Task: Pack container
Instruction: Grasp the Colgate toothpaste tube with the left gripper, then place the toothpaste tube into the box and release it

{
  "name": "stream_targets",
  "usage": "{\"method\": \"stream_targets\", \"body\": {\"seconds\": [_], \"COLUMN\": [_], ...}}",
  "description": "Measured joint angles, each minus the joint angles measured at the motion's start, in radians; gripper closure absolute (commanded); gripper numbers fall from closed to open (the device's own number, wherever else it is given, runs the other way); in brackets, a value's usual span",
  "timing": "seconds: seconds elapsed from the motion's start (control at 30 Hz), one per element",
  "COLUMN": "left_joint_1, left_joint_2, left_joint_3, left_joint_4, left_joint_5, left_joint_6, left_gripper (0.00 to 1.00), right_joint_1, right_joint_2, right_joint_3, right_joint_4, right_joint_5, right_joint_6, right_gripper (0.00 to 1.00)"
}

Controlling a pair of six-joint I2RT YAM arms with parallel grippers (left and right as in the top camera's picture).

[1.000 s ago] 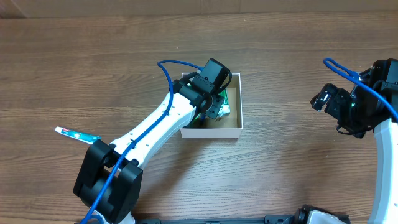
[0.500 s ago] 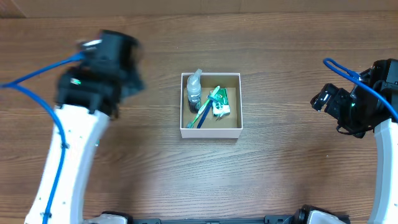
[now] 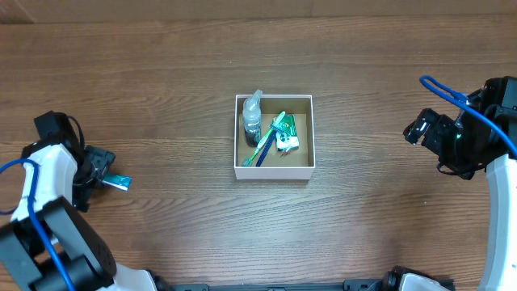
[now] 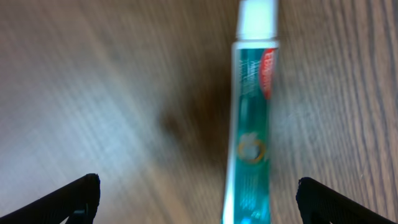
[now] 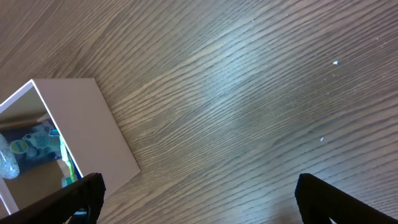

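Left claw (image 3: 98,168) spread above toothpaste tube (image 3: 118,182), container (image 3: 274,171) well apart toward the right

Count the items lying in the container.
4 in the container: a clear bottle along the left wall, a green and a blue toothbrush diagonal in the middle, a green packet toward the right. Overlap may hide more.

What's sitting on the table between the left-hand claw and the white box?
The overhead view shows only a toothpaste tube, lying right at the left gripper. Past it, the wooden table is bare up to the container.
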Motion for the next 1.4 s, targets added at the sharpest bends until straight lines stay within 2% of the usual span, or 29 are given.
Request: {"method": "stream_targets", "body": {"seconds": [0.27, 0.3, 0.37, 0.4, 0.43, 0.47, 0.53, 0.6, 0.67, 0.9, 1.13, 1.3, 1.4], "left_joint_1": [0.0, 0.0, 0.0, 0.0, -0.001, -0.001, -0.001, -0.001, -0.001, -0.001, -0.044, -0.243, -0.46], "left_joint_2": [0.134, 0.135, 0.137, 0.138, 0.14, 0.141, 0.142, 0.142, 0.142, 0.142, 0.138, -0.05, -0.159], "left_joint_3": [0.001, 0.002, 0.002, 0.003, 0.003, 0.004, 0.005, 0.005, 0.006, 0.019, 0.132, 0.263, 0.348], "left_joint_4": [0.126, 0.13, 0.134, 0.139, 0.142, 0.143, 0.141, 0.134, 0.13, 0.111, -0.076, -0.1, -0.1], "left_joint_5": [0.015, 0.017, 0.021, 0.024, 0.029, 0.03, 0.033, 0.032, 0.033, 0.037, 0.084, 0.093, 0.096], "left_joint_6": [0.043, 0.043, 0.046, 0.05, 0.056, 0.058, 0.064, 0.064, 0.065, 0.074, 0.134, 0.22, 0.307], "left_gripper": [0.05, 0.1, 0.26, 0.46, 0.61, 0.71, 0.81, 0.85, 0.96, 0.96, 0.96, 0.96, 0.96], "right_joint_1": [0.0, 0.0, 0.0, 0.0, 0.0, 0.0, 0.0, 0.0, 0.0, 0.0, 0.0, 0.0, 0.0], "right_joint_2": [0.0, 0.0, 0.0, 0.0, 0.0, 0.0, 0.0, 0.0, 0.0, 0.0, 0.0, 0.0, 0.0], "right_joint_3": [0.0, 0.0, 0.0, 0.0, 0.0, 0.0, 0.0, 0.0, 0.0, 0.0, 0.0, 0.0, 0.0], "right_joint_4": [-0.005, -0.006, -0.006, -0.004, -0.005, -0.005, -0.005, -0.005, -0.005, -0.002, 0.0, 0.001, 0.001], "right_joint_5": [0.0, 0.0, 0.0, 0.0, 0.0, 0.0, 0.0, 0.0, 0.0, 0.0, 0.0, 0.0, 0.0], "right_joint_6": [0.0, 0.0, 0.0, 0.0, 0.0, 0.0, 0.0, 0.0, 0.0, 0.0, 0.0, 0.0, 0.0], "right_gripper": [0.0, 0.0, 0.0, 0.0, 0.0, 0.0, 0.0, 0.0, 0.0, 0.0, 0.0, 0.0, 0.0]}}
